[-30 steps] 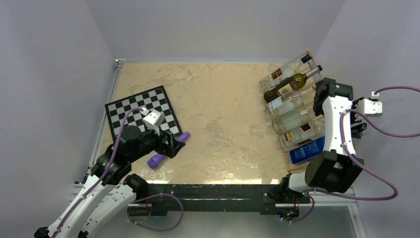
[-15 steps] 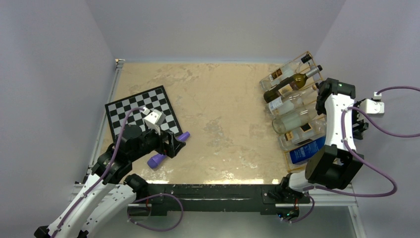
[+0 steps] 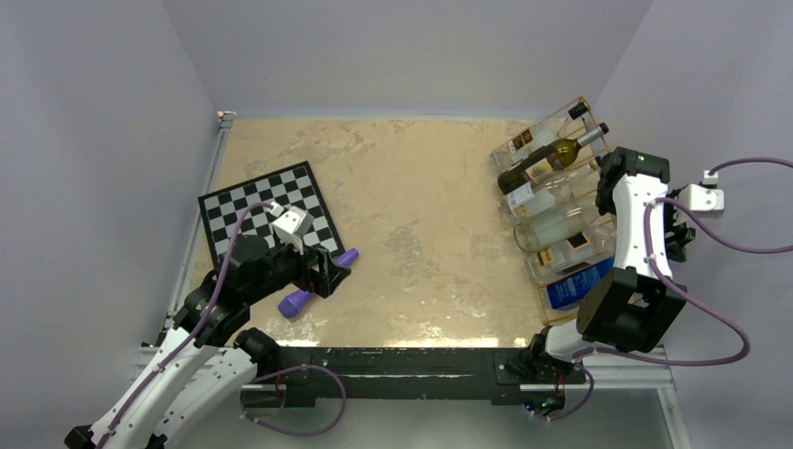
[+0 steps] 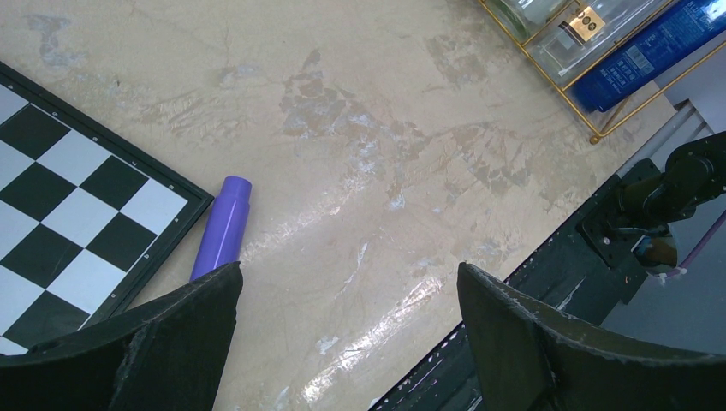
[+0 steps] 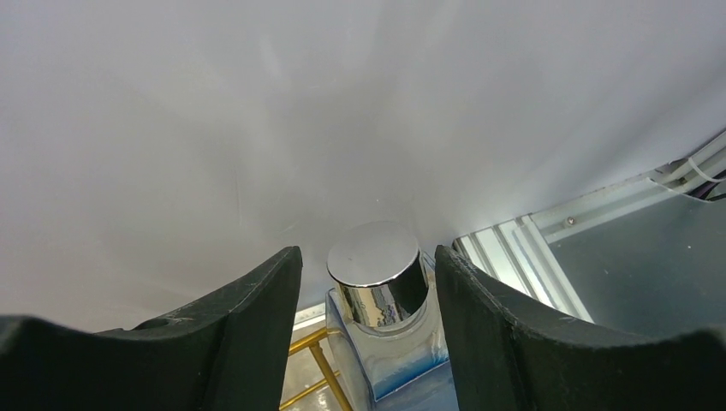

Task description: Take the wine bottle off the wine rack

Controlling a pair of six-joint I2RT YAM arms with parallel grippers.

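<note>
Where right end effector (image 5: 366,254) gapes — cap (image 5: 377,276).

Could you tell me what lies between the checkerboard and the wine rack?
Only a purple cylinder beside the checkerboard; the rest of the tabletop up to the wine rack is bare, as the top view shows.

wine bottle (image 3: 544,158) on wine rack (image 4: 594,129) at right, checkerboard (image 3: 271,210) at left, cylinder (image 4: 221,229) just beside it

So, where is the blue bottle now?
In the top view the blue bottle lies far right, in the nearest section of the wine rack, beside a clear bottle; the right gripper flanks its silver cap.
</note>
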